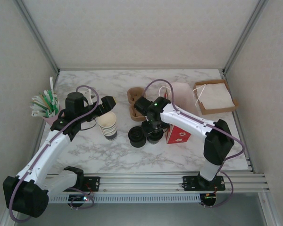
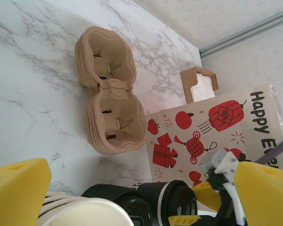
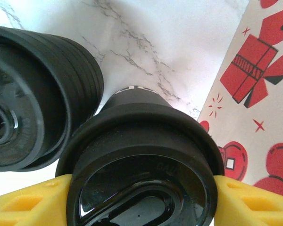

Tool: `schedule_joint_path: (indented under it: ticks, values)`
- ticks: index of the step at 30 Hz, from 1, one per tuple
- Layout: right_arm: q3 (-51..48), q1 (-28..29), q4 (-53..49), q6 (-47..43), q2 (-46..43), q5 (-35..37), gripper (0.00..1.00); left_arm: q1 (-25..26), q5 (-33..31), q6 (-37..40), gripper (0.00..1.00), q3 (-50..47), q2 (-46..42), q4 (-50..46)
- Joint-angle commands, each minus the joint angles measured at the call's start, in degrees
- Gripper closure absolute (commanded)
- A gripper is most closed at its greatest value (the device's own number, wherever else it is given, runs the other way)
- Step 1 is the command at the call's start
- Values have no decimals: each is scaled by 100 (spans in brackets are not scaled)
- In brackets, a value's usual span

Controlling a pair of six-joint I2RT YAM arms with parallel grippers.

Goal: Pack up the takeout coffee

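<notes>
- "Happy Eve", in black on the white paper bag (image 2: 212, 127), cut off at the frame edge, among red lanterns, gift boxes and apples.
- Raised lettering on the coffee's lid and white marks on its dark side, too blurred to read.
- Left arm reaching up from the near-left base, wrist turned to the right, with the left gripper (image 1: 105, 104) over the stack of cream paper cups (image 1: 107, 125).
- Spread wide, yellow fingers (image 2: 16, 188) far apart, the top cup's rim low between them; contact impossible to judge.
- Right arm folded back from the near-right base, wrist pointing down.
- Right gripper (image 3: 141, 202) clamped on the takeout coffee (image 3: 137, 141), one yellow finger against each side of the lid.
- Coffee upright on the marble table (image 1: 188, 155), just beside the stack of black lids (image 3: 33, 94) and the bag.
</notes>
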State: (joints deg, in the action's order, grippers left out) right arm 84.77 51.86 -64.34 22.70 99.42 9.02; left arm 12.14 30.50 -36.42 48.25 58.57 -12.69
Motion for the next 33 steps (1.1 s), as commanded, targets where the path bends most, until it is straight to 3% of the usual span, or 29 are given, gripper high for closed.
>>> schedule_joint_path:
  ticks: [1, 20, 26, 33]
  values:
    - [-254, 5, 200, 142, 129, -57, 33, -53, 132, -14, 0, 125, -126, 40]
    - [-1098, 140, 680, 297, 273, 128, 35, -52, 123, -16, 0, 106, -12, 92]
    - [-824, 152, 616, 155, 210, 167, 34, -52, 127, -5, 0, 97, -7, 96]
    - [-144, 158, 223, 21, 113, 194, 25, -50, 136, -14, 0, 64, -12, 119]
